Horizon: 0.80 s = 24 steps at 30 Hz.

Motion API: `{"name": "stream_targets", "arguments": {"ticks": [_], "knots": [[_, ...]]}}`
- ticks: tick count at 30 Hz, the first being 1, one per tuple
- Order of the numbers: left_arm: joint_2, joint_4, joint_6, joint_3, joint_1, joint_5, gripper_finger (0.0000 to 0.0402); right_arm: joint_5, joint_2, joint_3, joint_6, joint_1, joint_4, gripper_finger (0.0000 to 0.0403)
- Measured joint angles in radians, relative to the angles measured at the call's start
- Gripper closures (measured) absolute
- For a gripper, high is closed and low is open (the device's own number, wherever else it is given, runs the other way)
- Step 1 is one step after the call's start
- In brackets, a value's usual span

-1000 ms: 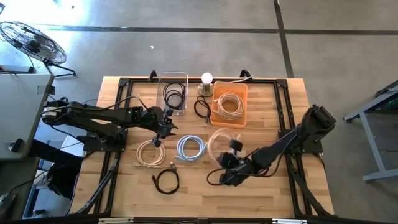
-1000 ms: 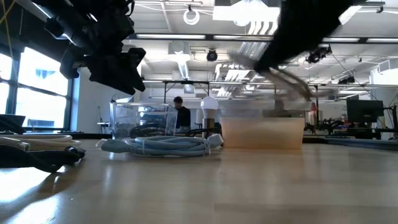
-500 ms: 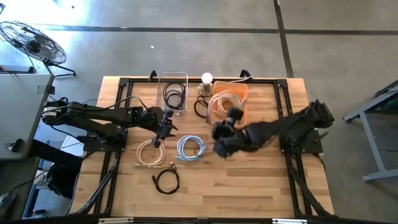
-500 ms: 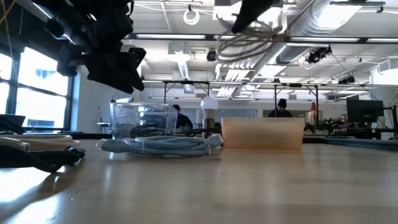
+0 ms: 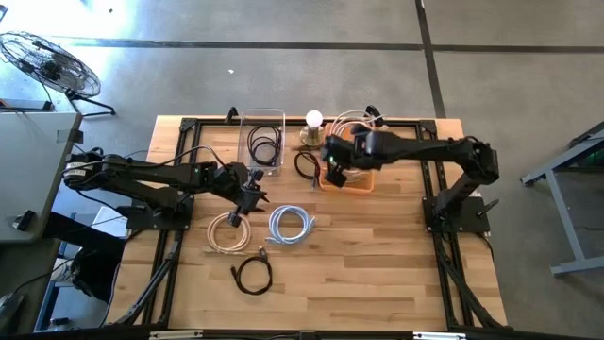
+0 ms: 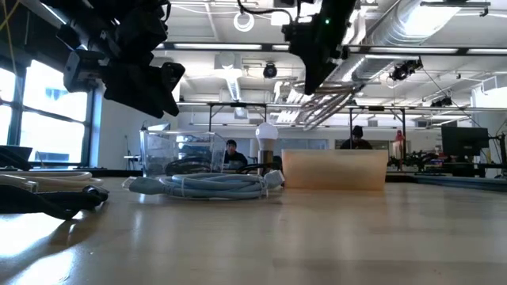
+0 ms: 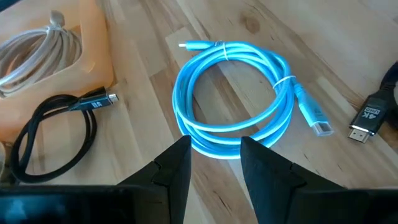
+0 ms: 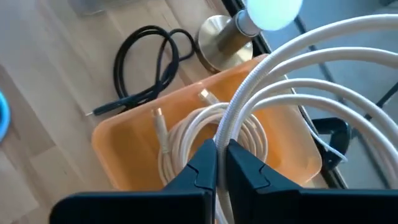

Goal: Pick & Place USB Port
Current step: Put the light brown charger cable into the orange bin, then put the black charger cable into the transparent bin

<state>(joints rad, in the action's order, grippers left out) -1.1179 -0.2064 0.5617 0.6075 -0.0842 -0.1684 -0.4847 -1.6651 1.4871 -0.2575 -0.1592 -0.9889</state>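
Holding a coiled white cable (image 8: 292, 68), the right gripper (image 8: 217, 163) hangs directly above the orange bin (image 5: 363, 179), fingers pressed together on a few strands. One white coil (image 8: 205, 140) already lies inside that bin. Nearest the front edge of the worktop (image 5: 377, 264), well away from the orange bin, sits a black coil (image 5: 253, 274). Between that coil and the bin lie a cream coil (image 5: 224, 232) and a blue cable (image 5: 290, 224). The left gripper (image 5: 247, 196) hovers over the worktop beside the blue cable, on the far side of it from the bin, fingers spread with nothing between them. Just beside the orange bin, on the side facing the left arm, rests another black cable (image 5: 305, 165); a clear bin (image 5: 262, 119) with a dark cable stands past it. A lamp with a white bulb (image 5: 313, 120) stands near the bin's back corner.

Risk: the held loops dangle wide, some past the bin's back rim. If released here, part of the coil could drape over the edge, snag the lamp, or spring out onto the worktop. A thin pinch on a few strands could also slip.
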Motion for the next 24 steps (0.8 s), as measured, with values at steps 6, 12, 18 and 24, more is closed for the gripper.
{"name": "stream_targets", "arguments": {"ticks": [6,12,18,24], "knots": [[0.0,-0.005,0.006,0.0,0.0,0.0,0.0266,0.135,0.0,-0.096,0.043,-0.067,0.13,0.0383],[0.0,-0.006,0.01,0.0,0.0,0.002,0.0266,0.164,0.0,-0.233,0.102,-0.091,0.321,0.0308],[0.0,-0.006,0.017,0.0,0.0,0.003,0.0266,0.065,0.0,-0.273,0.104,-0.09,0.389,0.0229],[0.0,-0.005,0.027,0.0,0.0,0.004,0.0266,0.173,0.0,-0.188,0.107,-0.089,0.393,0.0181]]}}
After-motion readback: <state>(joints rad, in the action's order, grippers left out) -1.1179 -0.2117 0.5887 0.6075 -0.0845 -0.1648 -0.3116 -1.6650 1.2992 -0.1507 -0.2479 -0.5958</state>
